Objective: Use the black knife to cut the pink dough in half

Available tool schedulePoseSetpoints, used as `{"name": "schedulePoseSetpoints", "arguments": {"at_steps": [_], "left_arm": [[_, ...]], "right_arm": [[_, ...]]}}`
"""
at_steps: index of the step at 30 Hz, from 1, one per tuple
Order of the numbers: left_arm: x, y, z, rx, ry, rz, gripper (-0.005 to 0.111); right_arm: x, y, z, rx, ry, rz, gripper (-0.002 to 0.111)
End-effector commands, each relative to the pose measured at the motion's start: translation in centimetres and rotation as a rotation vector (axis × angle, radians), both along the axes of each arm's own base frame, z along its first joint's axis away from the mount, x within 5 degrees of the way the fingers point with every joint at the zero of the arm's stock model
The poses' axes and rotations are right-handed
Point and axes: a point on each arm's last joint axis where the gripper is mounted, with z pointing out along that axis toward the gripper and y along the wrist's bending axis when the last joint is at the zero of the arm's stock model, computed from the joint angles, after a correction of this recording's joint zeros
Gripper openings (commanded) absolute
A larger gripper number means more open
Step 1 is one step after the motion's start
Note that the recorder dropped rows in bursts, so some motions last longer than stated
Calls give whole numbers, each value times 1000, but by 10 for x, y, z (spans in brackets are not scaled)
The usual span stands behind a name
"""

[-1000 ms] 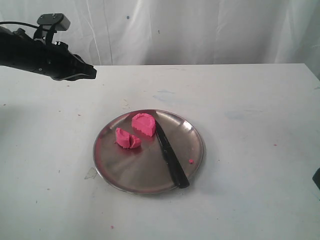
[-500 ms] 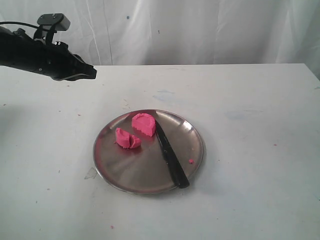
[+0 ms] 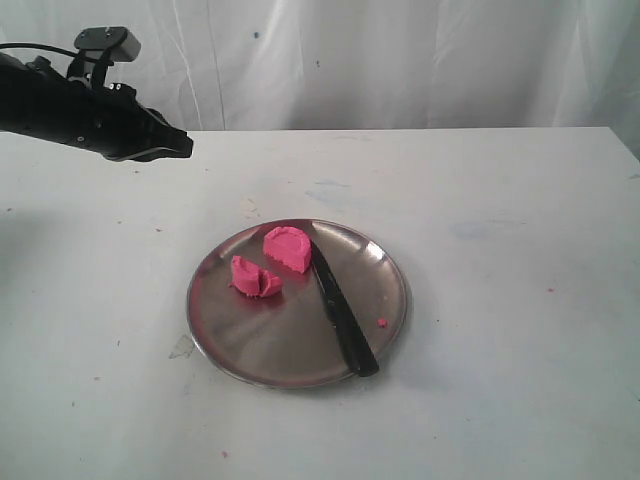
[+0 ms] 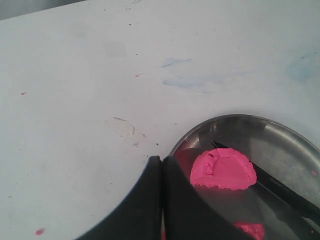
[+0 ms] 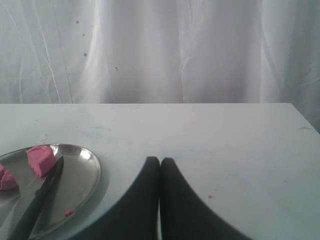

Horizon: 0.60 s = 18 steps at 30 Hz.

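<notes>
A round, shiny metal plate (image 3: 250, 352) is seen resting on a white, faintly stained table (image 3: 500, 300), which is backed by a white draped curtain (image 3: 400, 60). The bright pink dough is found on the plate, already parted into two soft, clay-like pieces: a thicker half-moon piece (image 3: 288, 247) towards the plate's far side and a smaller, folded piece (image 3: 256, 277) near it on the left, the two lying close together but apart. A slim black knife (image 3: 340, 310) with a pointed blade and glossy handle is laid flat across the plate, untouched by either arm; its tip is placed just beside the half-moon piece, though contact cannot be judged, and its handle end is carried on the near rim. A tiny pink crumb (image 3: 381, 322) is left on the metal to the right of the knife. The left gripper (image 4: 161, 161) is held above the table at the far left, well apart from the plate, its black fingers pressed together with nothing pinched. The right gripper (image 5: 159, 161) is likewise pressed together and empty, held over bare table to the right of the plate.
</notes>
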Motion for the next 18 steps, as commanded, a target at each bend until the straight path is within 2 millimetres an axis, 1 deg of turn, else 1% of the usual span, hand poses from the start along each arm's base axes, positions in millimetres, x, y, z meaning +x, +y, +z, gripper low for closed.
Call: {"name": "schedulePoseSetpoints", "arguments": {"at_steps": [1, 10, 15, 18], "left_arm": [[-2, 0, 4, -17, -2, -4, 0], [-2, 0, 4, -16, -2, -4, 0], [1, 0, -6, -14, 19, 0, 0], [0, 0, -3, -14, 14, -4, 0]], "right_arm": [[0, -1, 0, -6, -13, -8, 0], [0, -1, 0, -6, -13, -8, 0], [0, -1, 0, -6, -13, -8, 0], [0, -1, 0, -6, -13, -8, 0]]}}
